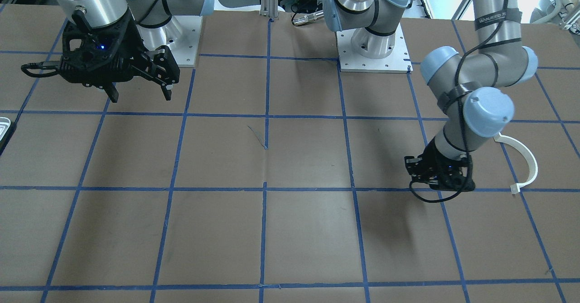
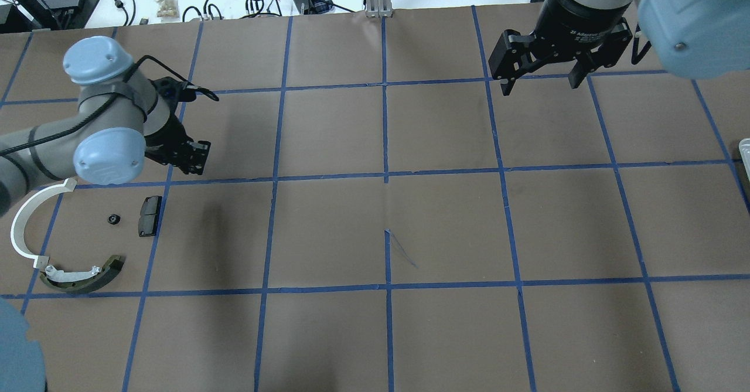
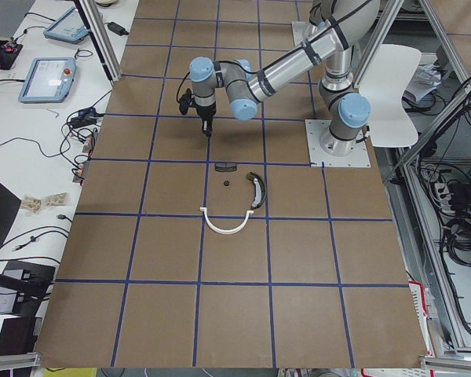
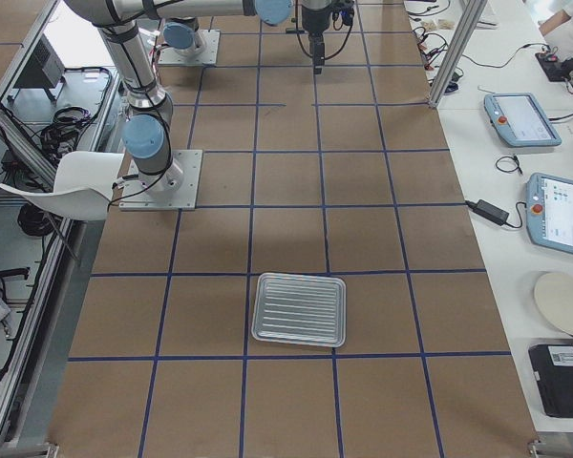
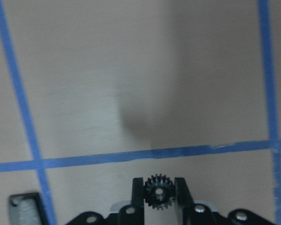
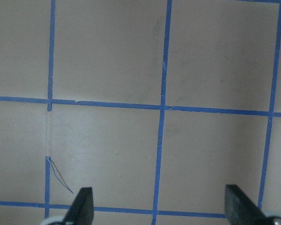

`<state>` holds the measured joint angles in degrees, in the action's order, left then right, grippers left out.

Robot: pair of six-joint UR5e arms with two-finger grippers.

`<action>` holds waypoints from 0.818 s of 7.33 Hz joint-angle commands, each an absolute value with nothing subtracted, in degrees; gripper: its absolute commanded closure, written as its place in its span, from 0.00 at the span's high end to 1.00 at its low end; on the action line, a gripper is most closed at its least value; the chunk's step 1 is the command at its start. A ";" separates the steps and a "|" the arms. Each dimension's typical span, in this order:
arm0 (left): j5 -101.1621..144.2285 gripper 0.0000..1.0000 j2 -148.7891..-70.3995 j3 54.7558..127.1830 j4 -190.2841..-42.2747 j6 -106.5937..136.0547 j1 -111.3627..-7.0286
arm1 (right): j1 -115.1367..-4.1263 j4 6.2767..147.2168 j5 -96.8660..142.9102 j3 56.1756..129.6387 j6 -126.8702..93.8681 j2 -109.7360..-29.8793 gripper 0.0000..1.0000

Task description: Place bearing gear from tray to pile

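My left gripper is shut on a small black toothed bearing gear and holds it above the table, as the left wrist view shows. In the overhead view this gripper hovers just up and right of the pile: a white plastic arc, an olive-and-white brake shoe, a black pad and a small black round part. My right gripper is open and empty, high over the far right. The silvery tray lies empty at the table's right end.
The brown table top is marked with a blue tape grid. The arm bases stand at the robot's edge. Cables and tablets lie beyond the far edge.
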<state>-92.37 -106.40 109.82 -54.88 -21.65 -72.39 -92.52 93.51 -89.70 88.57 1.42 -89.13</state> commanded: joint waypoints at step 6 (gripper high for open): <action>-95.27 0.00 -110.12 110.48 -54.23 -45.00 -51.68 | -92.64 93.87 -89.12 89.21 1.49 -89.03 1.00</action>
<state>-95.33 -109.04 110.39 -54.16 -44.24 -52.38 -92.63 93.78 -89.22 89.20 1.45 -89.10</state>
